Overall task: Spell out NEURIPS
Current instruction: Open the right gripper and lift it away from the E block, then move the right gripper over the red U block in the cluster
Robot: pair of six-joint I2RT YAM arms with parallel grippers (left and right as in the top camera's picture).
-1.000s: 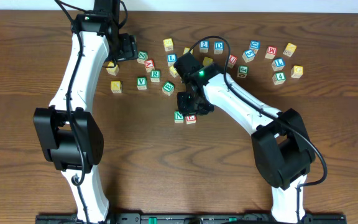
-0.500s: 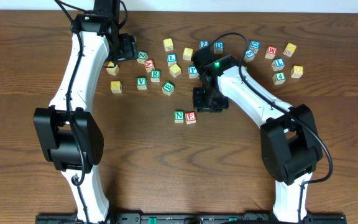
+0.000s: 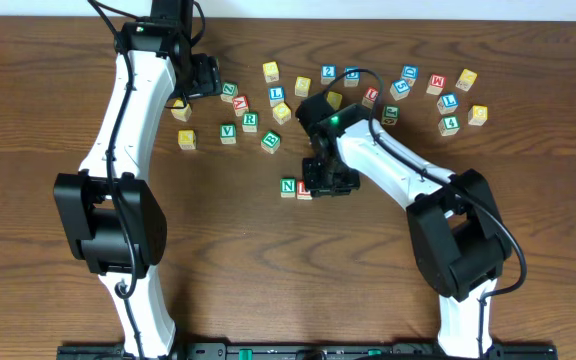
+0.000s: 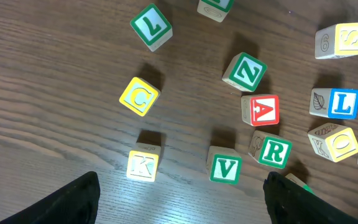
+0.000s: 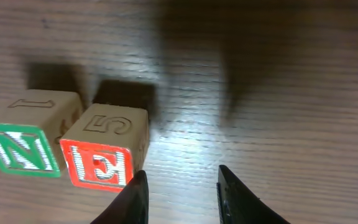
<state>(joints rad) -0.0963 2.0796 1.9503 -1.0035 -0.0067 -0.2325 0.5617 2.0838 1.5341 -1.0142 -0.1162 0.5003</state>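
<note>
N and E laid down; the rest of the word yet to be set

The N [image 5: 20,152] and E [image 5: 101,162] are set side by side, letters up, on the table [image 3: 228,240], so the word can be carried on to the E's right. The right gripper [image 5: 182,193] is held over the bare spot just beside the E, jaws parted and empty. The left gripper [image 4: 182,186] is hung over the loose cubes near the R [image 4: 274,151], jaws spread wide with nothing between them, presumably ready for a pick.

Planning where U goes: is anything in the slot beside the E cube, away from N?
No cube. The table past the E cube, away from the N cube, is bare; only the open right claw hangs over it.
</note>
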